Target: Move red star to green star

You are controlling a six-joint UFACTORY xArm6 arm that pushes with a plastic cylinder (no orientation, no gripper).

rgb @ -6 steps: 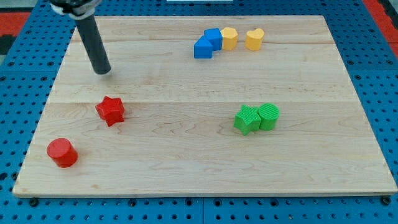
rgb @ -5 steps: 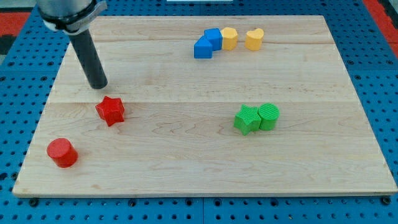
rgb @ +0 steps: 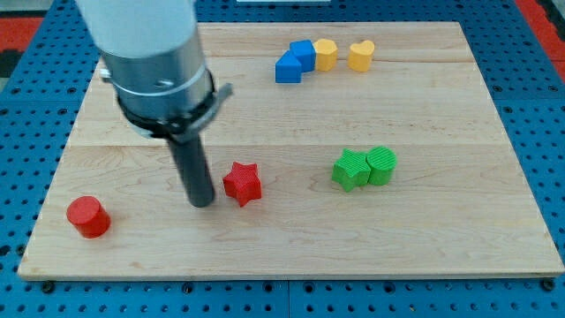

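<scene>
On the wooden desk [rgb: 441, 247], a red cylinder [rgb: 87, 216] sits far left, my tip [rgb: 203, 202] stands just left of the red star [rgb: 242, 184], no pincer fitted, the green star [rgb: 350, 170] well apart rightward.

Red cylinder [rgb: 87, 216], green cylinder [rgb: 382, 165], two blue blocks [rgb: 294, 61], perhaps two yellow blocks [rgb: 342, 55].

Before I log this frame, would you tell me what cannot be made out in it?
- Camera view: the arm's upper part, cut off by the view's top edge.
- Camera view: the shape of the rear blue block, partly hidden by the front blue block.
</scene>
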